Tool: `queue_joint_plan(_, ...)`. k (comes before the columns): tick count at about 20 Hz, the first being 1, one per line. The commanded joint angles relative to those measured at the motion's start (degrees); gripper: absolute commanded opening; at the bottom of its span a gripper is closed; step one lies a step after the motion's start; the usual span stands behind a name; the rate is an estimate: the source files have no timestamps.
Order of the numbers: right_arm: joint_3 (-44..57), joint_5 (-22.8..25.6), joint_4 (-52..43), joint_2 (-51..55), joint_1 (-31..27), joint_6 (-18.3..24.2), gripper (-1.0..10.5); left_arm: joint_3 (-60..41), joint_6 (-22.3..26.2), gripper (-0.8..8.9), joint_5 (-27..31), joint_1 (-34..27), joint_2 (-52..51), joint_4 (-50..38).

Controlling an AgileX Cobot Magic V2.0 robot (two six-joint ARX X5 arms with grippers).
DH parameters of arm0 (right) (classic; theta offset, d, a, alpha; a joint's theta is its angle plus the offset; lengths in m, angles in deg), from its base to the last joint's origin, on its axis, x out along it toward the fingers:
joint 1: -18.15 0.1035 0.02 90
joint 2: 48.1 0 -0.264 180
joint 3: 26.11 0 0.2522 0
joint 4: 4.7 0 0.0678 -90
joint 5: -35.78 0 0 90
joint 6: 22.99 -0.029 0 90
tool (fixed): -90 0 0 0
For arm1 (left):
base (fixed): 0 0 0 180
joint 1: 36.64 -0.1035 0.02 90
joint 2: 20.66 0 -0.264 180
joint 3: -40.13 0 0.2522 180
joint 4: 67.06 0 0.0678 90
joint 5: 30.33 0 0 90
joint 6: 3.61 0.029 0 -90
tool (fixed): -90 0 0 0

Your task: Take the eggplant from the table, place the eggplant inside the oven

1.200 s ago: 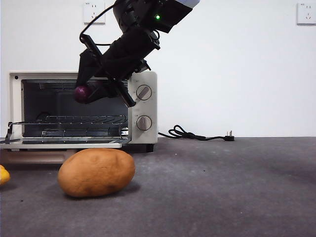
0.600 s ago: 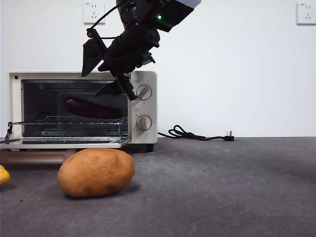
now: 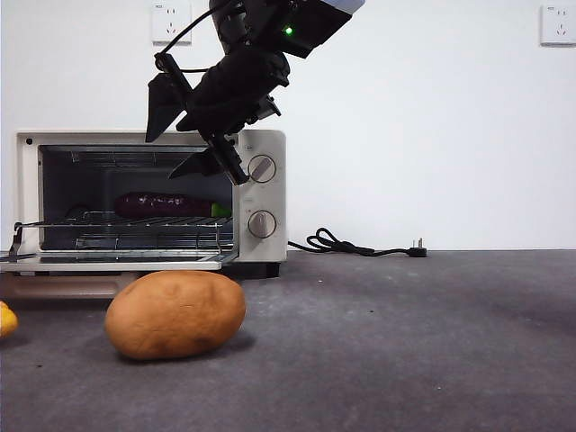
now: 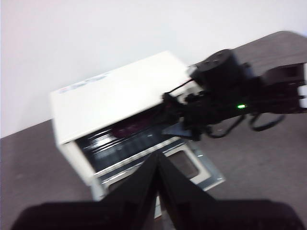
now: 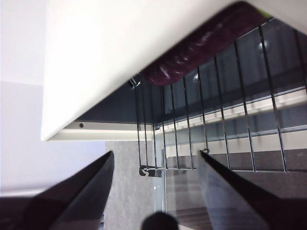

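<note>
Front view: eggplant has dropped onto oven rack.

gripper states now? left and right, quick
Left gripper: shut, holding nothing, away from the oven.
Right gripper: open, empty, above the oven mouth; the eggplant lies on the rack.

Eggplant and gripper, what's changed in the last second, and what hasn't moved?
The right gripper let go of the eggplant, which dropped onto the wire rack inside the oven. The gripper, jaws now open, rose a little to hang by the oven's top front edge. The potato, the power cord and the oven stayed put.
</note>
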Motion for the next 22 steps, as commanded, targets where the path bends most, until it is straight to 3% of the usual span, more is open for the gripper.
queue_joint_plan(1,-0.13,-2.36,-1.38,-0.85,0.61,2.14,2.9,-0.48,1.31,-0.05,3.34,0.28,-0.22,0.22)
queue_joint_plan(7,-3.69,-7.41,0.90,-0.85,1.16,6.10,2.9,-0.48,2.38,-0.05,8.20,0.48,-0.09,0.26)
queue_joint_plan(10,-8.37,-9.99,5.81,-0.85,1.22,10.69,2.9,-0.48,2.58,-0.05,8.31,0.46,0.24,0.04)
queue_joint_plan(14,-17.75,-9.94,17.03,-0.85,1.49,20.81,2.9,-0.48,2.54,-0.05,8.31,0.46,0.77,-0.02)
queue_joint_plan(18,-29.24,-5.77,30.49,-0.85,1.49,32.28,2.9,-0.48,2.54,-0.05,8.31,0.46,1.25,-0.63)
queue_joint_plan(22,-39.87,-1.99,41.24,-0.85,1.46,40.61,2.9,-0.48,2.47,-0.05,8.31,0.46,1.40,-0.81)
